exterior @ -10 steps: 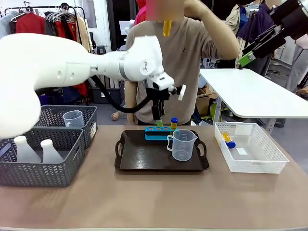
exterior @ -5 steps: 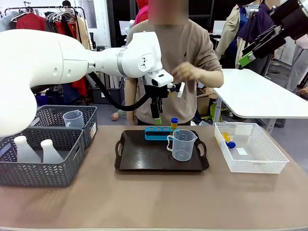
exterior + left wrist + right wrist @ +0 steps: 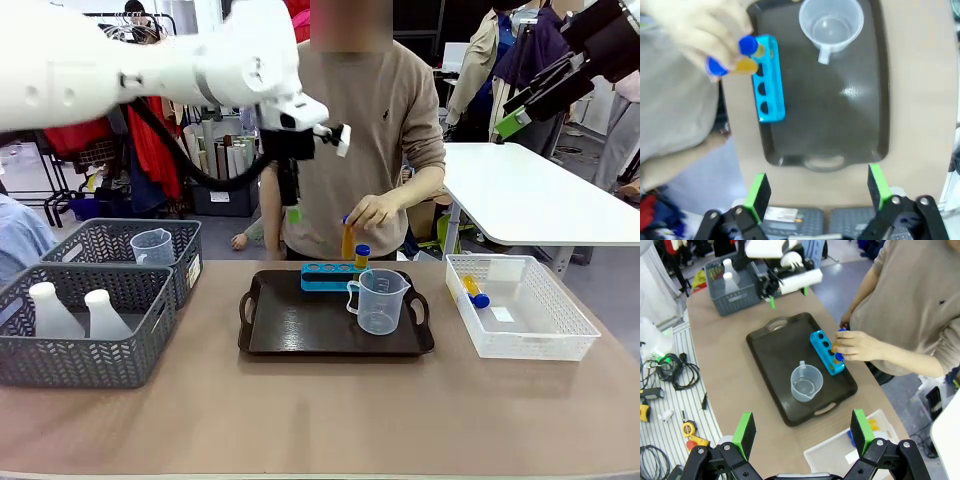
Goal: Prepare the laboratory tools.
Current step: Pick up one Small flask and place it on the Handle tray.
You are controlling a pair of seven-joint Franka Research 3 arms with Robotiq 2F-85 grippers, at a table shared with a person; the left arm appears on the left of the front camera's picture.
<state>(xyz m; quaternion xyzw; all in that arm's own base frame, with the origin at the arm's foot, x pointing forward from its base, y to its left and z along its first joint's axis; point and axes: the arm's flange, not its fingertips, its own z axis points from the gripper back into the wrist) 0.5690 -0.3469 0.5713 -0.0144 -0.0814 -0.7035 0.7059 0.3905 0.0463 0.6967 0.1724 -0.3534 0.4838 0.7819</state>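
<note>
Fingers of the left hand [image 3: 292, 206] stand spread and empty above the dark tray [image 3: 300, 332]. There the clear beaker [image 3: 378, 302] sits by a blue rack [image 3: 322, 276] holding one capped tube [image 3: 362, 256]. A person's hand [image 3: 376, 211] pinches a second tube [image 3: 348, 241] over the rack. The right hand [image 3: 803, 432] hangs spread and empty.

1. The brown desk [image 3: 300, 420] is carrying a dark handled tray [image 3: 290, 325] at its middle.
2. A grey mesh basket [image 3: 85, 355] and a second grey basket [image 3: 115, 238] behind it are sitting left of the tray.
3. A white mesh basket [image 3: 560, 345] is resting near the tray's right handle.
</note>
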